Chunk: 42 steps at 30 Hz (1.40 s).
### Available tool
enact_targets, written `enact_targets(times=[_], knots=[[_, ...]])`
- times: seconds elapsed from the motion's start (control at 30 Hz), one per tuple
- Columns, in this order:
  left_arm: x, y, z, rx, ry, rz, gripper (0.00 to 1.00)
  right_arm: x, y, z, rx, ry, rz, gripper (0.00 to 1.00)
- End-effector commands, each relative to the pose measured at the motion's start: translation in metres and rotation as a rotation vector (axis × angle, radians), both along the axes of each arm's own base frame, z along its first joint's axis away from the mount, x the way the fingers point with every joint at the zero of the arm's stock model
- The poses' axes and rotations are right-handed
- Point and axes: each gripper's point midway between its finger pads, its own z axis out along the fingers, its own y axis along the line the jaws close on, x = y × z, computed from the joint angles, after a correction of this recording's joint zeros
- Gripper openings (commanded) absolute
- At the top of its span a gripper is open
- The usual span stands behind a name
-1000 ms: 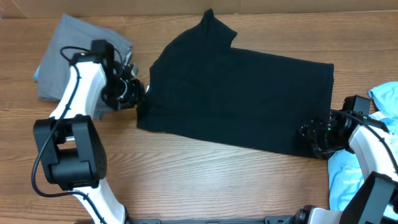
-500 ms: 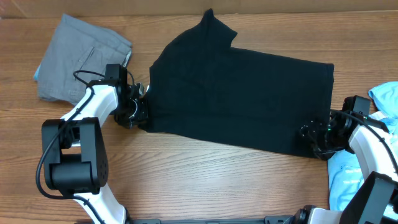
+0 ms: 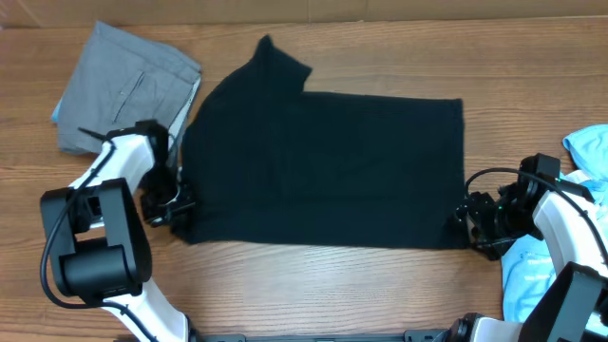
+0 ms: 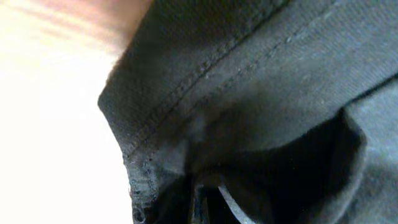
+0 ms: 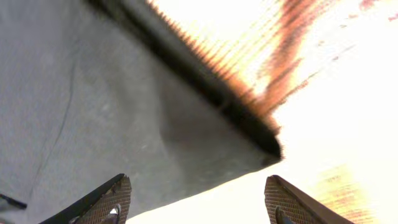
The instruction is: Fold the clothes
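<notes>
The black T-shirt [image 3: 323, 161] is laid flat, folded in half lengthwise. The right gripper [image 5: 196, 190] is spread at its near-right corner. The left gripper [image 3: 175, 204], at the near-left corner, is shut.

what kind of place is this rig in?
Probably a robot lab workbench: a left arm and a right arm at a wood-grain table, with a black T-shirt, grey trousers and a light-blue shirt laid out.

Robotics lab bench, this: wood-grain surface [image 3: 313, 285], white-and-black left arm [image 3: 119, 161] and right arm [image 3: 565, 214] rising from its near edge, black T-shirt [image 3: 323, 161] lying folded between.
</notes>
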Motion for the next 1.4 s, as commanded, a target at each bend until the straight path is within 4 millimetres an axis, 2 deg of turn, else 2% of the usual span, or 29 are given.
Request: enact_targets(times=[0.0, 0.03, 0.17, 0.3, 0.47, 0.5, 0.6, 0.63, 0.8, 0.87, 0.9, 1.0, 1.03, 1.13, 1.27, 1.37], knots=[[-0.005, 0.009, 0.010, 0.056, -0.008, -0.013, 0.04, -0.005, -0.009, -0.006, -0.056, 0.034, -0.027, 0.67], [-0.003, 0.006, 0.014, 0.039, -0.026, -0.014, 0.05, -0.005, -0.009, -0.008, -0.057, 0.029, -0.028, 0.65], [0.010, -0.009, 0.032, -0.052, -0.128, -0.021, 0.20, -0.005, 0.002, -0.021, -0.006, -0.001, -0.053, 0.47], [0.020, -0.013, 0.051, -0.066, -0.205, -0.017, 0.35, -0.015, 0.008, -0.033, 0.014, 0.009, -0.055, 0.38], [0.025, -0.015, 0.068, -0.079, -0.252, -0.015, 0.37, -0.022, -0.004, -0.037, -0.059, 0.054, -0.109, 0.08], [0.024, -0.015, 0.070, -0.079, -0.254, -0.015, 0.36, -0.026, -0.007, -0.036, -0.073, 0.077, -0.130, 0.04], [0.021, -0.016, 0.077, -0.080, -0.254, -0.020, 0.34, -0.042, -0.018, -0.024, -0.130, 0.159, -0.189, 0.04], [0.020, -0.016, 0.081, -0.080, -0.255, -0.023, 0.33, -0.047, -0.023, -0.012, -0.155, 0.179, -0.204, 0.04], [0.020, -0.021, 0.091, -0.109, -0.282, -0.044, 0.33, -0.039, -0.025, 0.021, -0.168, 0.105, -0.220, 0.04], [0.025, -0.030, 0.100, -0.163, -0.325, -0.074, 0.34, -0.028, -0.022, 0.034, -0.149, 0.024, -0.184, 0.08], [0.029, -0.033, 0.105, -0.182, -0.350, -0.091, 0.34, -0.020, -0.018, 0.041, -0.127, -0.029, -0.149, 0.15], [0.049, -0.047, 0.127, -0.244, -0.467, -0.170, 0.36, 0.014, -0.003, 0.069, -0.035, -0.254, -0.022, 0.48], [0.058, -0.053, 0.135, -0.262, -0.511, -0.205, 0.38, 0.027, 0.002, 0.080, -0.007, -0.335, 0.016, 0.54], [0.089, -0.068, 0.166, -0.279, -0.657, -0.296, 0.46, 0.054, 0.007, 0.108, 0.034, -0.488, 0.050, 0.61], [0.135, -0.084, 0.204, -0.226, -0.856, -0.399, 0.50, 0.075, -0.002, 0.138, -0.003, -0.585, 0.046, 0.64], [0.164, -0.103, 0.218, -0.203, -0.942, -0.480, 0.50, 0.091, -0.008, 0.157, -0.037, -0.665, 0.056, 0.69]])
